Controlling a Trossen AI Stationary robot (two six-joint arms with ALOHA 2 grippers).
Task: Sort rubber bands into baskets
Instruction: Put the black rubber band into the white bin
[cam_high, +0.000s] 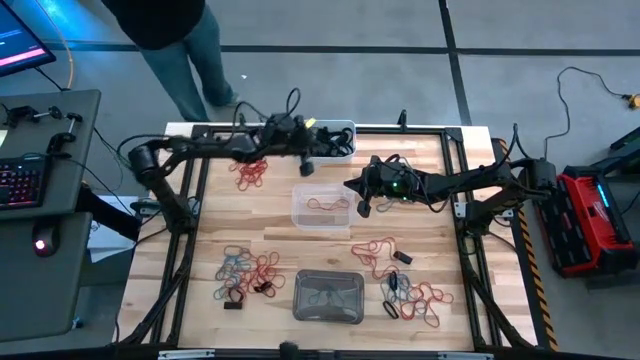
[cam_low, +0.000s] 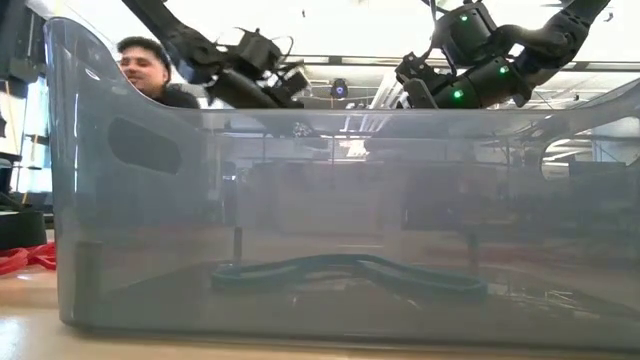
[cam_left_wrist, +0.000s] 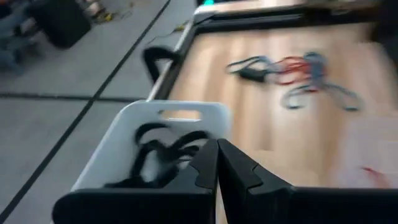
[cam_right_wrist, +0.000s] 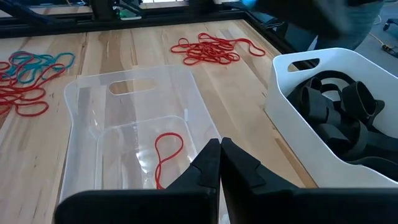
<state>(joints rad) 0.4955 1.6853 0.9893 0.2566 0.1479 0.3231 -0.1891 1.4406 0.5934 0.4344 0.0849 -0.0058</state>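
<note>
Three baskets stand on the wooden table: a white one (cam_high: 335, 132) at the far edge with black rubber bands (cam_left_wrist: 163, 152) inside, a clear one (cam_high: 320, 208) in the middle with a red band (cam_right_wrist: 168, 155), and a grey one (cam_high: 328, 296) near the front with a dark teal band (cam_low: 340, 270). My left gripper (cam_left_wrist: 217, 167) is shut with nothing between its fingers, and hovers beside the white basket's near rim (cam_high: 308, 166). My right gripper (cam_right_wrist: 219, 163) is shut and holds nothing, hovering at the clear basket's right side (cam_high: 363, 207).
Loose bands lie in heaps: red ones (cam_high: 250, 173) at far left, a mixed heap (cam_high: 245, 272) at near left, red ones (cam_high: 375, 250) right of centre, and a mixed heap (cam_high: 415, 296) at near right. A person (cam_high: 180, 45) stands beyond the far edge.
</note>
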